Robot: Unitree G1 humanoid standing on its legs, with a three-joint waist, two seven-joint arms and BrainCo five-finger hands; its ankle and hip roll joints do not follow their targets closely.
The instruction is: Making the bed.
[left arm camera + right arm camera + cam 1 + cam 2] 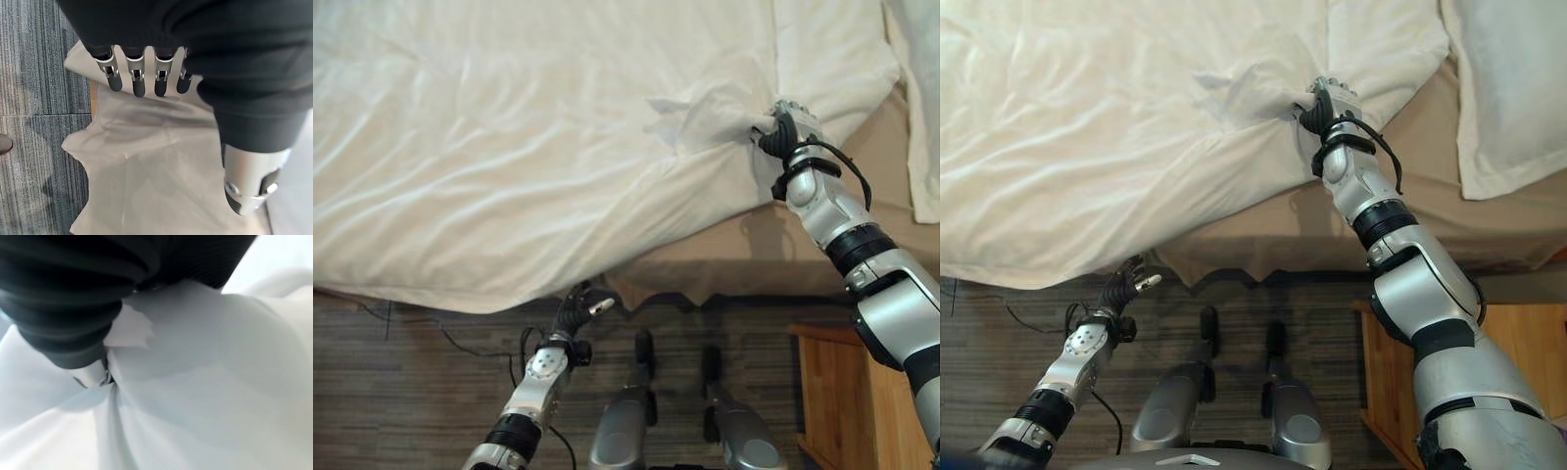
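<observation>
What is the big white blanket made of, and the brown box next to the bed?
The white sheet looks like thin woven cloth, maybe cotton: matte, creased all over, and bunching into folds where the right hand pinches it. The bedside cabinet looks like wood with a smooth, orange-brown finish and faint grain; it could be veneer.

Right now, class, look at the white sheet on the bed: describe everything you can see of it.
The white sheet looks like thin, soft cotton, creased all over with long folds. It covers most of the bed, and its near edge hangs over the side toward the floor. At one side it is gathered into a bunch where the right hand is shut on it, with folds fanning out from the grip. Beside that, the tan mattress cover lies bare. The left hand is open below the hanging edge.
</observation>
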